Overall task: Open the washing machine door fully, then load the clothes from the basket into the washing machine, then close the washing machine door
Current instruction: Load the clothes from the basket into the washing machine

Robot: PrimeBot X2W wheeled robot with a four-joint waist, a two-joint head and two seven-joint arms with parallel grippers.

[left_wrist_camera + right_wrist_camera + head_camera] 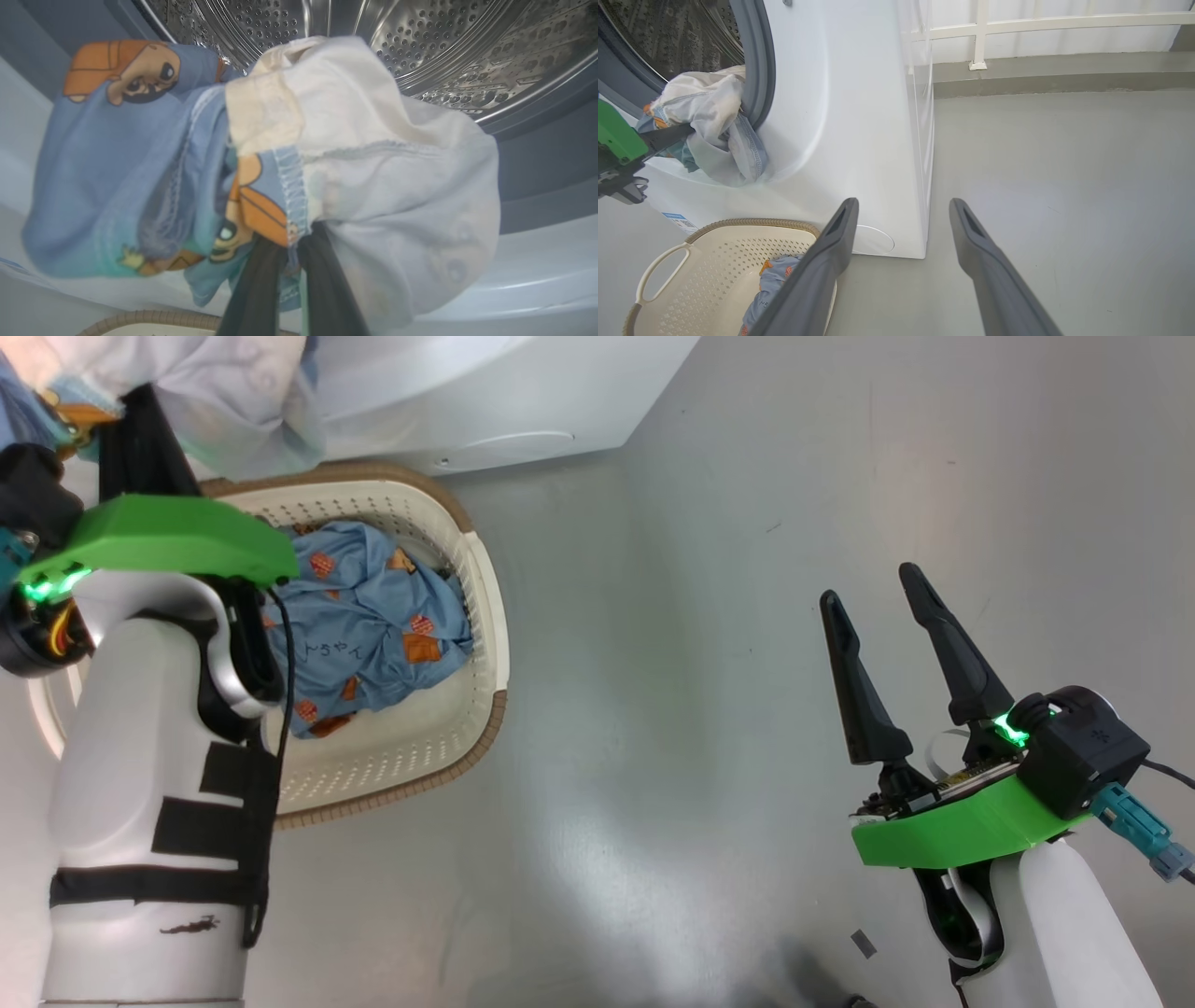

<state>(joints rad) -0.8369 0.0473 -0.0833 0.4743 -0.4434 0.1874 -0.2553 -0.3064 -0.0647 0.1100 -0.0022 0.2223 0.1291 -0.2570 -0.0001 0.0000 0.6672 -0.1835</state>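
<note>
My left gripper [294, 261] is shut on a bundle of the clothes [355, 154], light blue with orange cartoon prints plus cream and white cloth. It holds the bundle at the mouth of the washing machine [859, 116], just in front of the steel drum [420, 42] and against the grey seal [761, 70]. The basket [493, 616] stands on the floor below the machine, with more light blue printed clothes [373, 625] lying in it. My right gripper [873, 588] is open and empty, low over the floor to the right of the basket. The washing machine door is out of view.
Bare grey floor [1064, 186] stretches to the right of the machine. A white railing [980, 37] and a low kerb run along the far side. My left forearm [140, 756] hangs over the basket's left half.
</note>
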